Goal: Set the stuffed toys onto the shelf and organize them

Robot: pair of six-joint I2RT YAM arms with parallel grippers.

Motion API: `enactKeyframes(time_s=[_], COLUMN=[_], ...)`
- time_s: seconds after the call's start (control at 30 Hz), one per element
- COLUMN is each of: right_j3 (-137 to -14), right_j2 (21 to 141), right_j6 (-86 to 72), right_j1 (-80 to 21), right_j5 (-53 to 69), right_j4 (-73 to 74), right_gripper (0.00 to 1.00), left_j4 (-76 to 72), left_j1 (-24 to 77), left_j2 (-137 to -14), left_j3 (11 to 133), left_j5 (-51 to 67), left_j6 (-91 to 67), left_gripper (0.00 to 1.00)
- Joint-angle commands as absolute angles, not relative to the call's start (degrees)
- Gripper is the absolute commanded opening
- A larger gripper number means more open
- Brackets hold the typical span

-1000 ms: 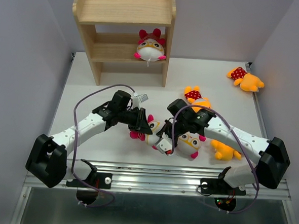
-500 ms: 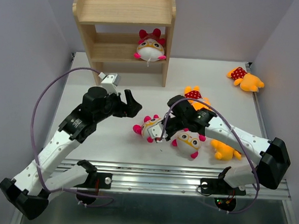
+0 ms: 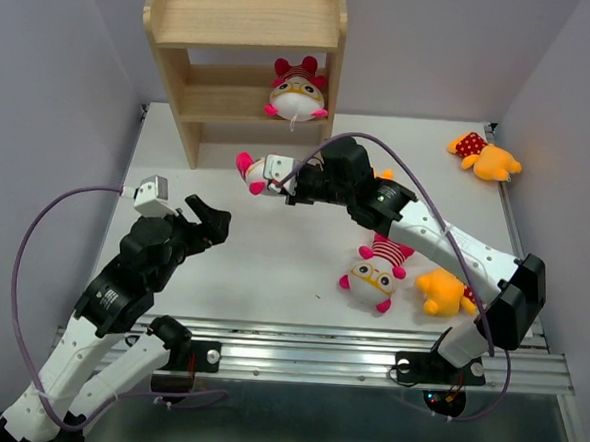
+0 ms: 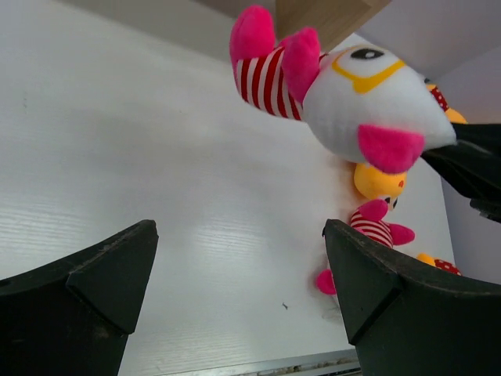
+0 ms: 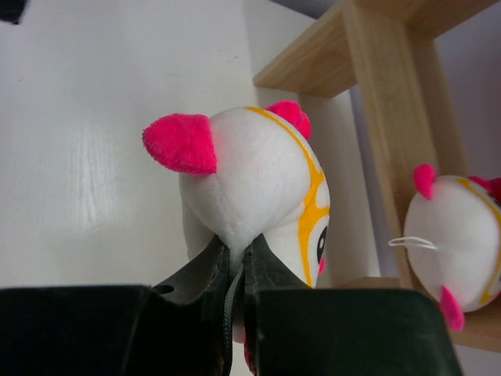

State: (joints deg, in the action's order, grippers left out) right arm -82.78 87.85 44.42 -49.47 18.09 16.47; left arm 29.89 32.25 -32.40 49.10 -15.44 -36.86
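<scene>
1. Wooden shelf [image 3: 247, 20] stands at the far-left end of the white table [image 3: 231, 277]. One white-faced striped toy [image 3: 296, 93] sits at the right end of its lower tier.
2. Right gripper [image 3: 291, 181] is stretched out in front of the shelf's right post, clamped on a second white-faced toy [image 3: 263, 171], which lies sideways in the air with its pink feet to the left.
3. Left gripper [image 3: 207, 224] is at the near left with its fingers spread and nothing between them, well apart from the carried toy and aimed toward it.
4. On the table near the front, a third white-faced toy [image 3: 374, 276] lies just beside an orange toy [image 3: 441, 292]. Another orange toy [image 3: 484, 157] lies at the far right corner. One more is mostly hidden behind the right arm [image 3: 424, 234].
5. The right wrist view shows the grip: the fingers [image 5: 196, 278] pinch the underside of the white head.
6. Only the left wrist view, looking down across the table, shows the carried toy clear of the tabletop, its red-white stripes facing down.
</scene>
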Motion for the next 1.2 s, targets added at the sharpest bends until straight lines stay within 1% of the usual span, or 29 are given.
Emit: enactKeyframes(time_s=[0.0,0.1,0.2,0.27,0.47,0.7,0.97,1.17], right_j3=[-91.8,-97.5,-100.5,-103.5,-112.8,-117.9,-124.9,-129.8], right_j2=[92.5,96.7,99.4,102.6,110.7,119.1,130.0,136.7], right_j6=[42.1,41.7,41.6,42.4,45.1,49.6,61.2,65.9], right_j1=[-49.6,-49.6,-49.6,-49.6,-49.6,-49.6,-49.6,-49.6], right_j5=[12.4,10.8,8.3,5.8,1.8,-2.9,-11.8,-13.7], right_j4=[7.1,3.7,0.6,-4.0,-7.8,-13.4,-24.0,-26.8], right_gripper=[0.01,0.01,0.01,0.01,0.01,0.01,0.01,0.01], left_j4=[31.0,31.6,32.2,32.3,31.6,30.4,29.7,30.1], left_j1=[32.3,32.3,32.3,32.3,32.3,32.3,32.3,32.3], left_j2=[-30.0,-28.9,-27.3,-25.8,-22.7,-22.1,-21.5,-21.0], left_j3=[47.7,46.9,45.9,45.4,42.7,41.0,39.8,39.9], left_j5=[-20.0,-19.8,-19.9,-20.0,-20.0,-19.2,-18.9,-18.7], left_j6=[-40.3,-40.9,-41.8,-42.4,-44.1,-44.6,-45.1,-45.4], left_gripper=[0.99,0.99,0.99,0.99,0.99,0.99,0.99,0.99])
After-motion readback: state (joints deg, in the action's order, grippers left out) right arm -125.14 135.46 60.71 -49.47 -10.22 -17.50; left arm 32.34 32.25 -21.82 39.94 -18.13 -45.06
